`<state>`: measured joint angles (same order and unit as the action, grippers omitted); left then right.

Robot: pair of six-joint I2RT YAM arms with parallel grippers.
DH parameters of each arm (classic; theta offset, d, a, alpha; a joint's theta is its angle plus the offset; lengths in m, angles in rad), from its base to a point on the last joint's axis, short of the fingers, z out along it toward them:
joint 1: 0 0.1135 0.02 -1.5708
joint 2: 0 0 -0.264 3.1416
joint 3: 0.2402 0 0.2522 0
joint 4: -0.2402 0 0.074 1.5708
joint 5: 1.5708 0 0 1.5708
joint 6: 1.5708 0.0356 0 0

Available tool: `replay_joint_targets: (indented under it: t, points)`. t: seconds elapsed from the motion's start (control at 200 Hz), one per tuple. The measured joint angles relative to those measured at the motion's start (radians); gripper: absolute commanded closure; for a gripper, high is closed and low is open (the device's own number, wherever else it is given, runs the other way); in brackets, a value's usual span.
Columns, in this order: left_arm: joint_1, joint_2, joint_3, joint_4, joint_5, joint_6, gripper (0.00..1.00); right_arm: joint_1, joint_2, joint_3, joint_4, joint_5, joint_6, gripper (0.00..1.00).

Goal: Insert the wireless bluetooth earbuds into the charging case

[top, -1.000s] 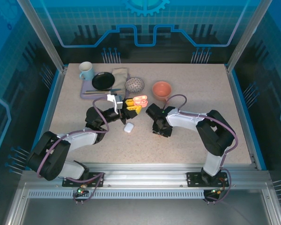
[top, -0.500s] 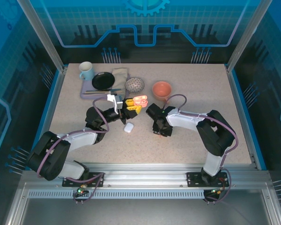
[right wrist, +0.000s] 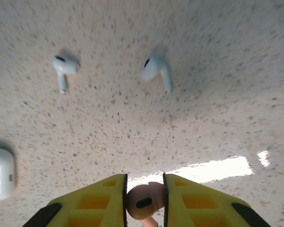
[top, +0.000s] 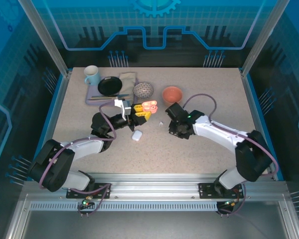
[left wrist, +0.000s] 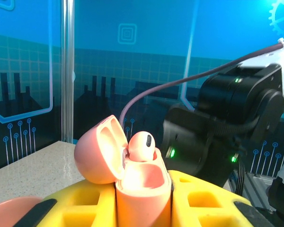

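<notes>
**A:** Entry one: what has changed?

**B:** Right arm. A second ago it was bent low over the table [right wrist: 203,118], with its jaws narrowing. It has now lifted and swung towards the far side. Its jaws are clamped on one salmon-pink earbud [right wrist: 141,202] (bulb end towards the camera, stem barely showing).

**A:** Meaning for the task?

**B:** My judgement is that the pick-up is done and the carry to the case is under way. Insertion has not yet happened.

**A:** Entry two: left jaws?

**B:** Closed around the body of the pink charging case [left wrist: 143,182], holding it upright. The lid [left wrist: 97,151] is tipped back, and a second pink earbud [left wrist: 142,146] is already seated inside.

**A:** Held earbud relative to the case?

**B:** Near but apart. In the top view the right wrist stands just right of the case, and from the left wrist camera it looms beyond the case, on the side away from the open lid. I cannot tell whether the free socket lies directly below the earbud.

**A:** Remaining stock?

**B:** Two white earbuds [right wrist: 61,66] [right wrist: 156,69] lie loose on the table, apart from each other. The white case [right wrist: 0,178] sits closed (well off to the side).
</notes>
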<state>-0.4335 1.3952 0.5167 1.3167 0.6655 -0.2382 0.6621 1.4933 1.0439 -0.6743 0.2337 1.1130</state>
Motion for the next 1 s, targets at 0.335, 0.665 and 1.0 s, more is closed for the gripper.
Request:
replay_joint_targets:
  t: [0.335, 0.665, 1.0]
  points:
    - [0.0, 0.02, 0.016, -0.01, 0.0, 0.0, 1.0, -0.095, -0.298, 0.03, -0.066, 0.045, -0.086, 0.76]
    - [-0.015, 0.056, 0.072, -0.034, 0.004, -0.008, 1.0, -0.094, -0.364, 0.288, 0.016, 0.049, -0.238, 0.76]
    - [-0.045, 0.111, 0.145, -0.05, 0.004, -0.019, 1.0, 0.071, -0.251, 0.343, 0.292, 0.024, -0.362, 0.76]
